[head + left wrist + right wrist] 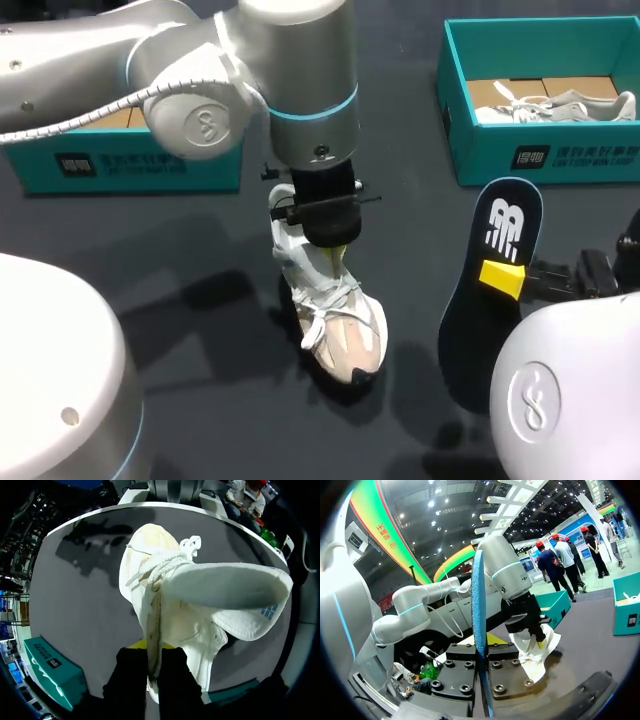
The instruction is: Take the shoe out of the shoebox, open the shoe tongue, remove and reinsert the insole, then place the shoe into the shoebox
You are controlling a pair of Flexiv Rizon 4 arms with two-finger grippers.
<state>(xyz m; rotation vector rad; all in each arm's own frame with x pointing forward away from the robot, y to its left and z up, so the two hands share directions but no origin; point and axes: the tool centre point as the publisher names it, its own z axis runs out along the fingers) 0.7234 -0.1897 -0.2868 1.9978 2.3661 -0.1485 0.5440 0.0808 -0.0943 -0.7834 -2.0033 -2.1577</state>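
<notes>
Dark table [180, 280], with one teal shoebox [120, 170] upper left and a second shoebox [540, 150] upper right. At centre the left arm [300, 80] points straight down, its left gripper [333, 245] pinching the white shoe [340, 325] by its tongue. At lower right, the right gripper [503, 278] clamps the dark insole [490, 290].

The left arm [200, 70] is coming in from the left side and is reaching past the middle of the table [200, 300]. Its left gripper [335, 250] is pointing straight down and is holding the white shoe [340, 320] by the tongue. The shoe is standing near the table's middle, with its toe pointing to the near edge. Near the right edge, the right gripper [500, 278] is holding the dark insole [495, 300] lifted over the table, with one yellow fingertip [501, 277] pressing on its face. A teal box [540, 155] is sitting at the far right corner with a second shoe [560, 105] lying inside. Another teal box [120, 165] is sitting at the far left, partly behind the left arm.
</notes>
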